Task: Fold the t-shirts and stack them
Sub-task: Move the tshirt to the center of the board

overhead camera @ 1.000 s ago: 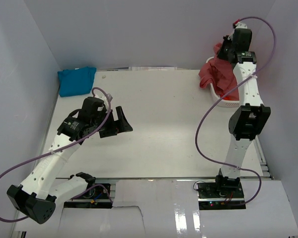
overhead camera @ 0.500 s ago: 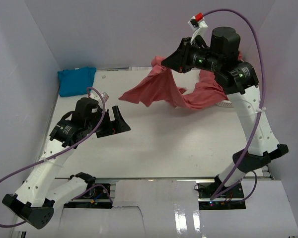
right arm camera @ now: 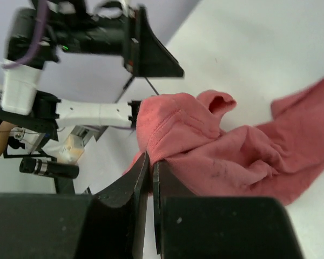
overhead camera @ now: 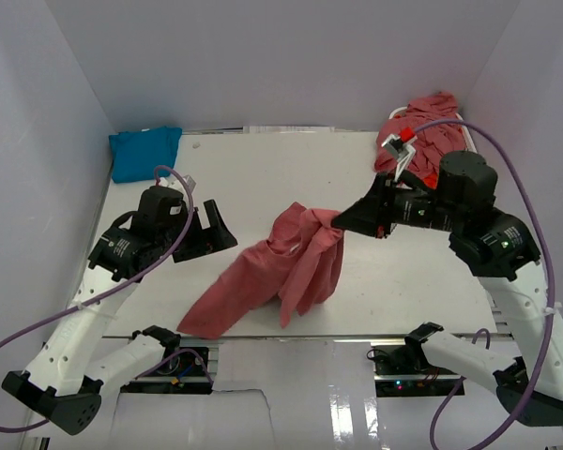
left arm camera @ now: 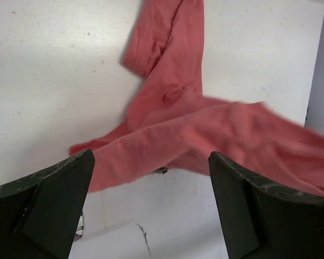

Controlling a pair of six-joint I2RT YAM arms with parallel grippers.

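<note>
My right gripper (overhead camera: 342,221) (right arm camera: 152,159) is shut on an edge of a rose-red t-shirt (overhead camera: 281,264) (right arm camera: 221,156) (left arm camera: 205,127). That shirt trails down and left from the jaws across the middle of the table to the front edge. My left gripper (overhead camera: 218,228) (left arm camera: 151,178) hangs open just left of the shirt, holding nothing. More rose-red t-shirts (overhead camera: 430,131) are heaped at the back right. A turquoise t-shirt (overhead camera: 143,152) lies folded at the back left corner.
The heap at the back right lies in a white basket. Purple cables loop from both arms. The table's front edge (overhead camera: 357,337) runs just below the shirt's hem. Walls close in on the left, back and right.
My right arm has pulled the rose-red shirt from the back right heap, swung it high across the table, then lowered it to the middle front. The left gripper barely moved.
</note>
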